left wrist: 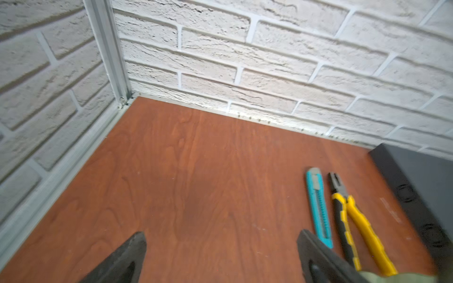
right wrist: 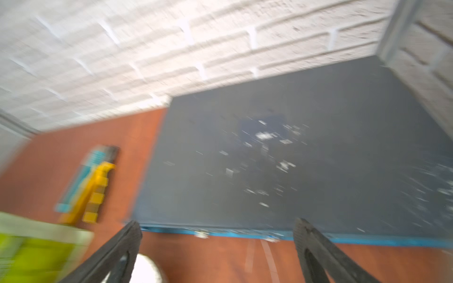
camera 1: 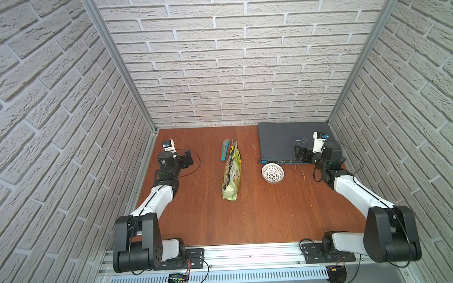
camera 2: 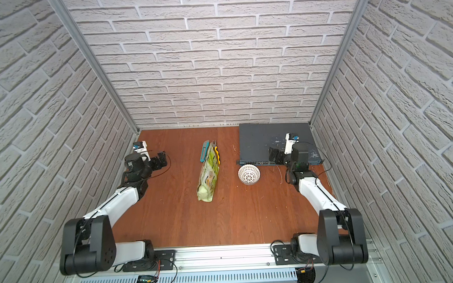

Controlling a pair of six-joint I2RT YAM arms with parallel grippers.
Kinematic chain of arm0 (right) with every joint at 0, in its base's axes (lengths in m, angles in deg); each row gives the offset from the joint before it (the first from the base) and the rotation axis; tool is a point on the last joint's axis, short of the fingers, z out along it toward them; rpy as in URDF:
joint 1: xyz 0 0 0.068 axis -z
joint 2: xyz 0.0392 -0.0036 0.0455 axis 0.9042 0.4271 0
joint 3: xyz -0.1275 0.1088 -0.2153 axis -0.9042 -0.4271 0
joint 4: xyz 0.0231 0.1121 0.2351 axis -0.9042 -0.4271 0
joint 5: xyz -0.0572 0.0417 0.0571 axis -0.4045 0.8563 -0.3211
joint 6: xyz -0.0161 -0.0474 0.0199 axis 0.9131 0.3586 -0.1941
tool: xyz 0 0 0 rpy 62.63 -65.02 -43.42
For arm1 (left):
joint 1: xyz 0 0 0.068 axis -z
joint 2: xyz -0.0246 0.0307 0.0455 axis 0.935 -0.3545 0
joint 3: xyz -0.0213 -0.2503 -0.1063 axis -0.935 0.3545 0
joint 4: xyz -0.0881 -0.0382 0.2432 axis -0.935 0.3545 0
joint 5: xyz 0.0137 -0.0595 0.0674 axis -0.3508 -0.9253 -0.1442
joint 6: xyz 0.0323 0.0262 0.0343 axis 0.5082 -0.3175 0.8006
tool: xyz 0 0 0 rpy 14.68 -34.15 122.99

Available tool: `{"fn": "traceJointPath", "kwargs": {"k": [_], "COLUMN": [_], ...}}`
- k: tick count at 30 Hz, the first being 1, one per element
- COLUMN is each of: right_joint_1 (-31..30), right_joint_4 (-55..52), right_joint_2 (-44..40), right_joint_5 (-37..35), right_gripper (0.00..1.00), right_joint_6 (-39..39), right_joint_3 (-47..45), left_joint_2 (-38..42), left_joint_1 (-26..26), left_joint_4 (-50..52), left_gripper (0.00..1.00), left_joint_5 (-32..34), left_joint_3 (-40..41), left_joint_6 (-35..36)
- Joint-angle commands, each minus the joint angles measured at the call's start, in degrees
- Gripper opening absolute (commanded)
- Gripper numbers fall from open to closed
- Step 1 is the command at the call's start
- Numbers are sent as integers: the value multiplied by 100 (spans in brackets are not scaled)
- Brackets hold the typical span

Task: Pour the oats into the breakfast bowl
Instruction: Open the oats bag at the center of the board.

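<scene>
Evidently no grasp is made yet: left gripper (camera 1: pixel 187 158) and right gripper (camera 1: pixel 302 154) gape empty, oats pouch (camera 1: pixel 232 173) lying mid-table, breakfast bowl (camera 1: pixel 273 173) at its three o'clock; seizing the pouch likely comes next.

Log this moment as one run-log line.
left hand: open, empty | right hand: open, empty | oat pouch: untouched | breakfast bowl: right of pouch, apart

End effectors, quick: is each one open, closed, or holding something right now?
The left end effector is open, holding nothing.
The right end effector is open, holding nothing.
</scene>
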Motion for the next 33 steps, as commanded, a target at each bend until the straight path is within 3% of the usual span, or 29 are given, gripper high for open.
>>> {"fn": "traceJointPath", "kwargs": {"k": [1, 8, 19, 22, 26, 33], "right_joint_1": [-466, -2233, -3272, -3321, -3330, -3331], "right_joint_4": [-1067, -2203, -2454, -2509, -2407, -2471], "right_joint_2": [-61, 651, 1738, 1858, 1920, 2041], "right_joint_5": [1142, 1413, 1405, 1255, 1181, 1176], "right_gripper": [99, 96, 78, 74, 68, 63], "right_joint_6": [-1797, -2132, -2475, -2479, -2555, -2513], "right_joint_3": [333, 1856, 3248, 3291, 3206, 3177], "left_joint_2": [84, 643, 1135, 1402, 1478, 1069], "left_joint_1": [355, 1443, 1660, 1652, 1640, 1661], "left_joint_4": [888, 1671, 1346, 1537, 2607, 3064], "left_gripper": [98, 98, 98, 98, 95, 85], "left_joint_5": [-774, -853, -871, -1023, -1292, -2606], "left_joint_3": [-134, 180, 1220, 862, -175, -1303], "left_joint_6": [-1036, -1329, -2216, -2360, -2378, -2598]}}
